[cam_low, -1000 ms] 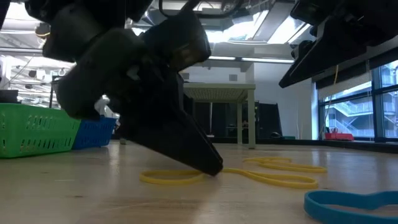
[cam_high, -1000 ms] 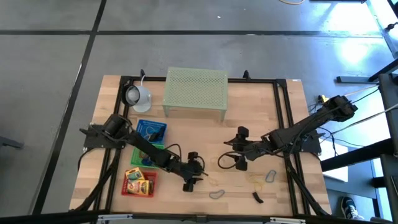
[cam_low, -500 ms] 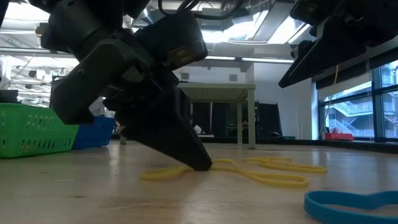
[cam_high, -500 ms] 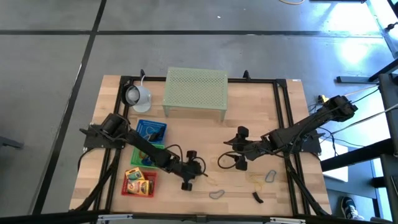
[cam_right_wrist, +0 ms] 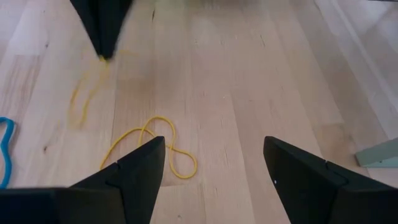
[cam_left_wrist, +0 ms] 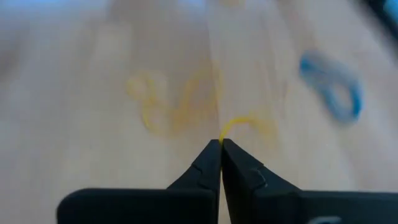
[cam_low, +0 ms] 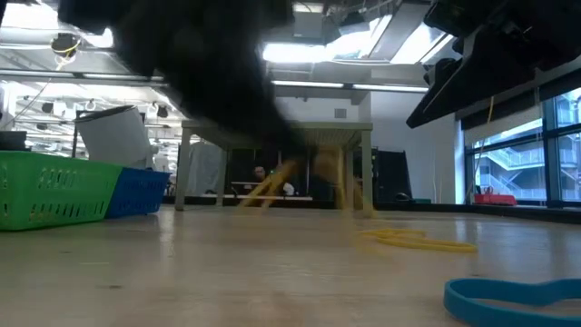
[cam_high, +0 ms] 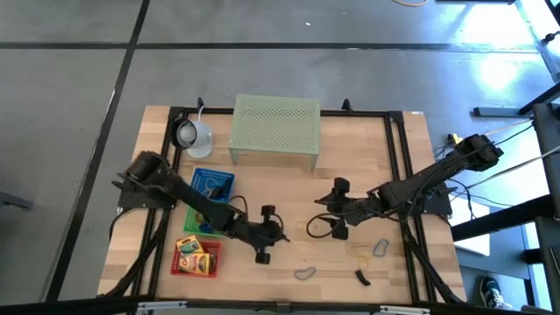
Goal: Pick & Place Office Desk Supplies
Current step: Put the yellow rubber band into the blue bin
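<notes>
Your left gripper is clenched tight on a thin yellow loop, pinching only a small bite of it at the fingertips, and in the low view that loop hangs off the wood in blurred strands under the dark arm. It sits just in front of the centre of the table, to the right of the red bin, with the green bin and blue bin lined up beyond that toward the far-left side. Because the grip is so shallow, carry it slowly and low; a quick swing could let the band slip or snag. Bring it over whichever bin takes loops, which I cannot tell from here, and only let go once the whole loop hangs inside the walls, or a tail will drape over the rim. Your right gripper waits with its fingers spread wide, holding nothing, right of centre and above a second yellow loop that lies flat on the wood. Keep it parked there so the arms stay well apart. A blue loop and a grey loop lie nearer the front edge, not yet collected.
</notes>
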